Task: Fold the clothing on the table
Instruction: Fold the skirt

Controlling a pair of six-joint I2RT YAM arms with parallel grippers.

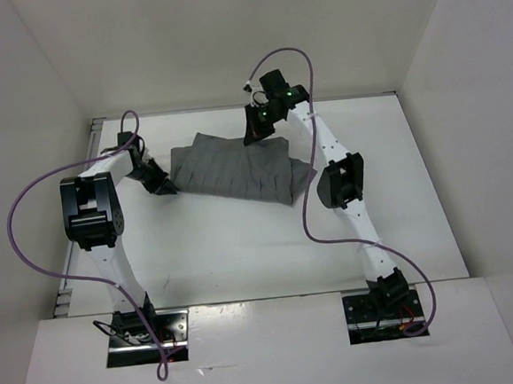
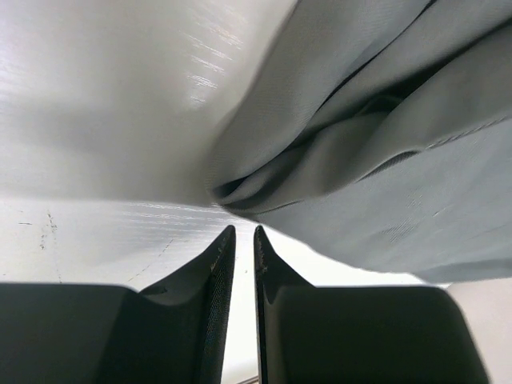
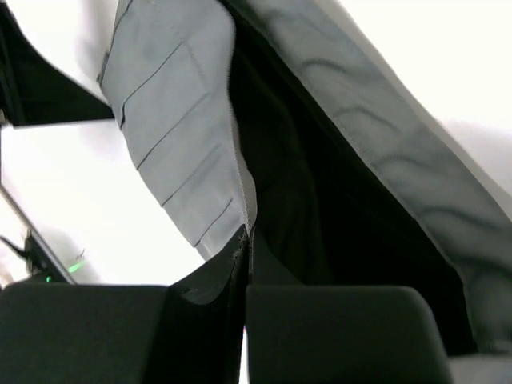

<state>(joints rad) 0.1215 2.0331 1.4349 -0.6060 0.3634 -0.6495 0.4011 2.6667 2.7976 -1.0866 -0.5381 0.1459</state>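
I judge folding barely begun: the clothing (image 1: 237, 171) lies rumpled, upper centre of the table (image 1: 244, 255). My right gripper (image 3: 246, 240) pinches its far edge. My left gripper (image 2: 242, 232), narrowly apart and empty, sits at its left edge.

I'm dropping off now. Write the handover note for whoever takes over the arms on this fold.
Left end effector: slightly open and empty, tips just short of the clothing at its left edge.
Right end effector: shut on the clothing's far edge.
Clothing: lying wrinkled and bunched toward the back of the table.
Done: one grip taken; no neat fold visible.
Left: grip the left edge, then fold.
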